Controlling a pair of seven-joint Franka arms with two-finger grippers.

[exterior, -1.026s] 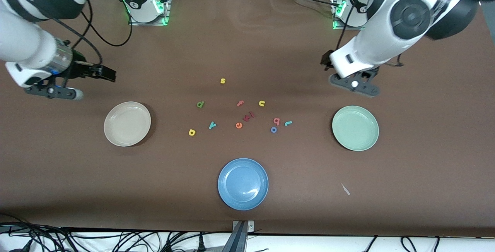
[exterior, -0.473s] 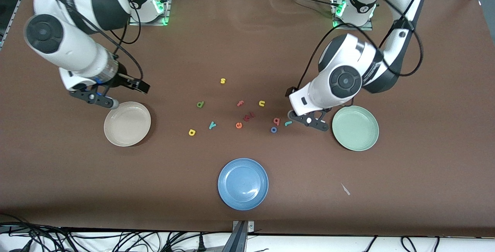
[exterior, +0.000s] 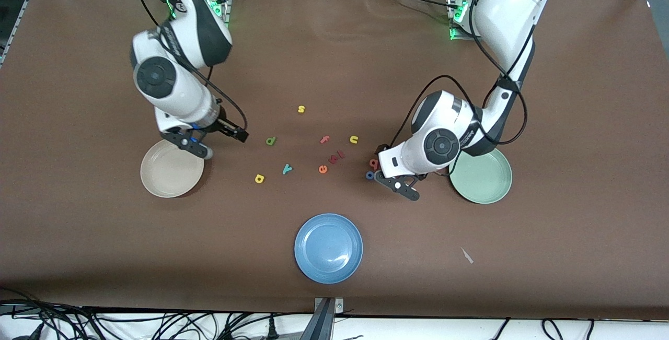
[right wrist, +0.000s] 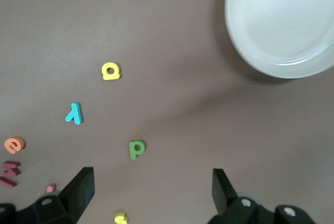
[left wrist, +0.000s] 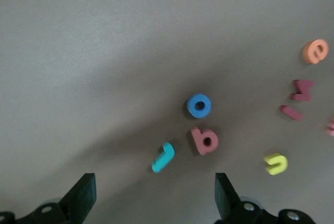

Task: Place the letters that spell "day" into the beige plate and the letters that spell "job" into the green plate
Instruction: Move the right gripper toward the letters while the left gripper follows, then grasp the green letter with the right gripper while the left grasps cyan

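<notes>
The pale green plate [exterior: 483,183] lies at the left arm's end of the table and the beige plate [exterior: 170,173] [right wrist: 282,23] at the right arm's end. Between them the letters are scattered. My left gripper [exterior: 380,149] [left wrist: 154,185] hangs open over the teal j [left wrist: 163,157], with the pinkish b [exterior: 373,163] [left wrist: 204,140] and blue o [exterior: 369,175] [left wrist: 199,105] beside it. In the front view the hand hides the j. Beside the beige plate my right gripper [exterior: 238,133] [right wrist: 151,179] is open near the green d [exterior: 270,141] [right wrist: 136,149]; teal y [exterior: 287,168] [right wrist: 74,113] and yellow a [exterior: 259,178] [right wrist: 110,70] lie nearer the camera.
A blue plate [exterior: 328,247] sits near the front edge. Other letters lie mid-table: yellow s [exterior: 301,109], pink f [exterior: 324,139], yellow u [exterior: 354,139], orange e [exterior: 322,169] and dark red pieces [exterior: 337,157]. A paper scrap [exterior: 466,255] lies toward the left arm's end.
Both arms swung in from the table's ends and came down toward the letters: the left over the j, o, b group, the right past the beige plate toward the d. Both grippers stayed open.
</notes>
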